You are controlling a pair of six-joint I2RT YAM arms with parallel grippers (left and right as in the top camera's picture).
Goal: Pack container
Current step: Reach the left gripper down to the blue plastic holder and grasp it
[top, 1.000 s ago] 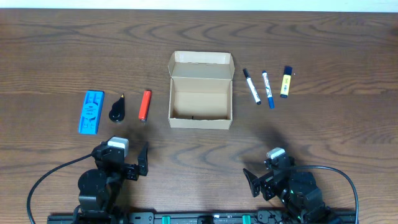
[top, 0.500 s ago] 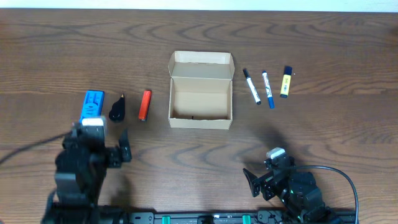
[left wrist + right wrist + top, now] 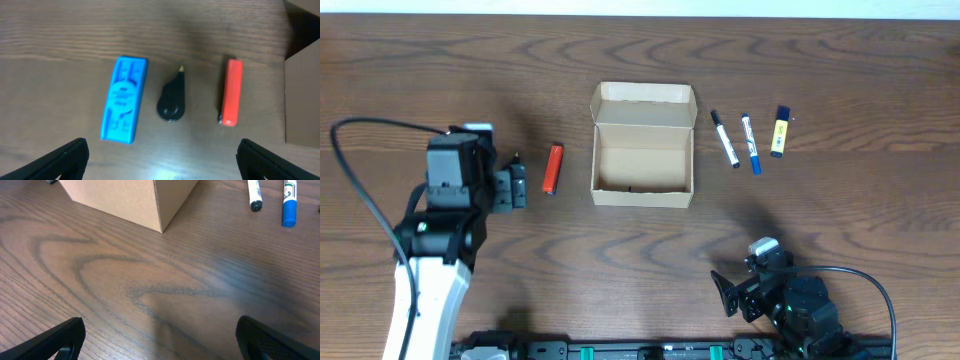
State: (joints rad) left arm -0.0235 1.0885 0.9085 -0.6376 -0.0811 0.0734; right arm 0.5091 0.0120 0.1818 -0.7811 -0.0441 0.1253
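The left gripper, open, is now brought over the black item, between its fingers; the open box is past the right finger; a first pick seems prepared; the right gripper is left open.

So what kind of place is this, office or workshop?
Probably a robot test bench in a lab: the left arm and right arm mounted at one edge of a wood-grain table, an open cardboard box, markers lined up beside it.
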